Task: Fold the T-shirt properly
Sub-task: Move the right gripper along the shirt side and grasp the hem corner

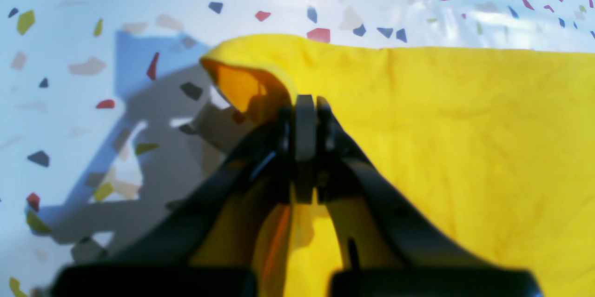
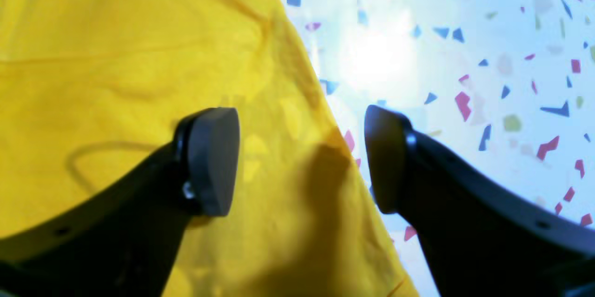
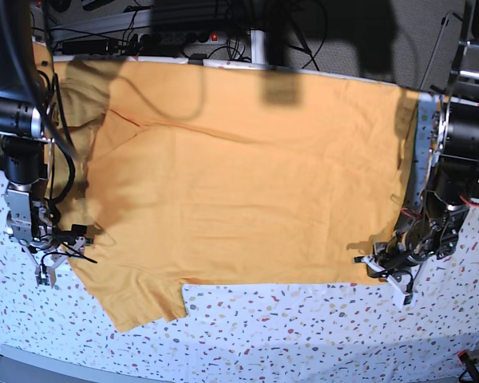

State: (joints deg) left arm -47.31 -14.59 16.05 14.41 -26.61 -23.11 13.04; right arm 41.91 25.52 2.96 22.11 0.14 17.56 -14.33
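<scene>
One T-shirt (image 3: pixel 239 175) lies spread on the speckled tabletop (image 3: pixel 303 335) between two arms.

Left wrist view: the left tool (image 1: pixel 305 115) is clamped together on a lifted yellow corner of the shirt; its base is blurred.
Right wrist view: the right tool (image 2: pixel 302 160) stands apart over the shirt edge, near a thin dark line mark.
Base view: the far tabletop edge shows as a thin strip just beyond the shirt.

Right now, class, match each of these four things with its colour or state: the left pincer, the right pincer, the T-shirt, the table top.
Column one:
1. left pincer
2. right pincer
3. T-shirt
4. table top

Column two:
A. white with coloured flecks
B. open, straddling the cloth's edge
C. orange-yellow, spread out
D. shut on a corner of cloth

Pairs: 1-D, 2-B, 3-C, 4-A
</scene>
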